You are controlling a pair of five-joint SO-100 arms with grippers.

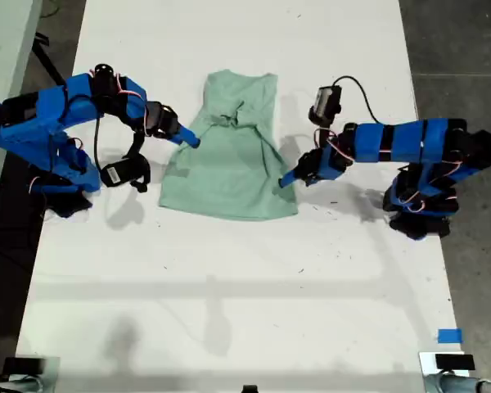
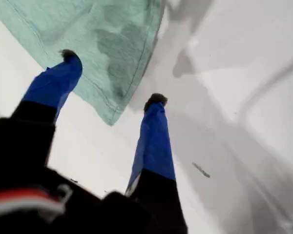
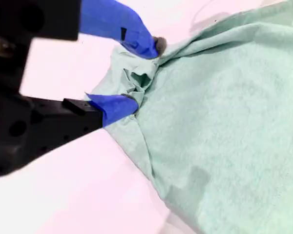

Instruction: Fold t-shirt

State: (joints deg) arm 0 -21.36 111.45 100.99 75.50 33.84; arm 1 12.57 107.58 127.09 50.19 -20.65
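The pale mint-green t-shirt (image 1: 229,155) lies crumpled and partly folded on the white table (image 1: 229,286), its wide hem toward the near edge. The arm on the exterior view's left carries my second gripper (image 1: 194,142), which is at the shirt's side edge. In the second wrist view, my second gripper (image 3: 142,73) is pinching a puckered bunch of the t-shirt (image 3: 234,97). The arm on the exterior view's right carries my first gripper (image 1: 288,178), which is at the opposite hem corner. In the first wrist view, my first gripper (image 2: 112,78) is open, its fingers straddling a corner of the t-shirt (image 2: 102,39).
Both arm bases stand on the table, one at each side of the exterior view. A blue tape mark (image 1: 448,336) sits near the front corner at the exterior view's right. Dark floor (image 1: 458,49) borders the table.
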